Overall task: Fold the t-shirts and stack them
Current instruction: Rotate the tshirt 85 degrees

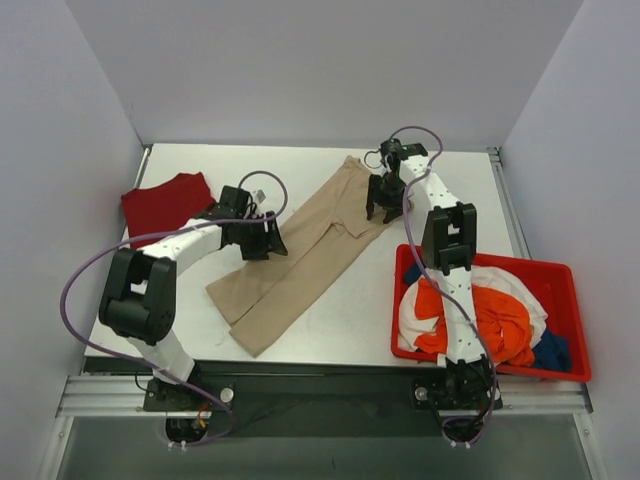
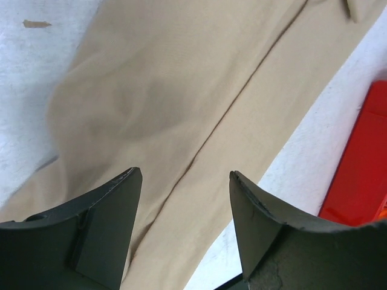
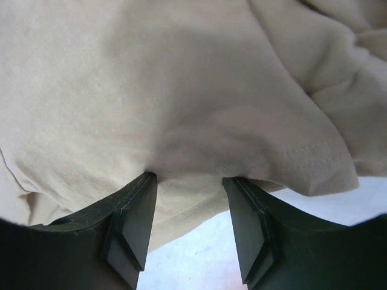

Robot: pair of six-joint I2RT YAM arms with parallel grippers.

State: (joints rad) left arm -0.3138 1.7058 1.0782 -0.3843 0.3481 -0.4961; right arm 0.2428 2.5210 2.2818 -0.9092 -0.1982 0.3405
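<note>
Near right, a red bin (image 1: 560,268) holds an orange shirt (image 1: 500,320), a white shirt (image 1: 520,285) and a blue shirt (image 1: 555,352) heaped together, with the right arm standing across them; a pull on one could well drag its neighbours out. Further in, the beige trousers lie as a long diagonal strip from near left to far right; the left gripper (image 2: 184,175) hovers just above their left side, jaws wide and empty; closing there might catch only the top layer and undo the lengthwise fold. Farther on, the right gripper (image 3: 188,178) meets the strip's far end, jaws half apart, tips touching the hem, nothing plainly pinched; a lift from one end alone would likely twist the strip or drag it across the top. Far left, the dark red shirt (image 1: 165,200) lies folded, apart from the beige; a careless sweep of the left arm could ruffle it. White table (image 1: 350,320), matt and flat; plain grey walls (image 1: 320,70) close the left, far and right sides.
</note>
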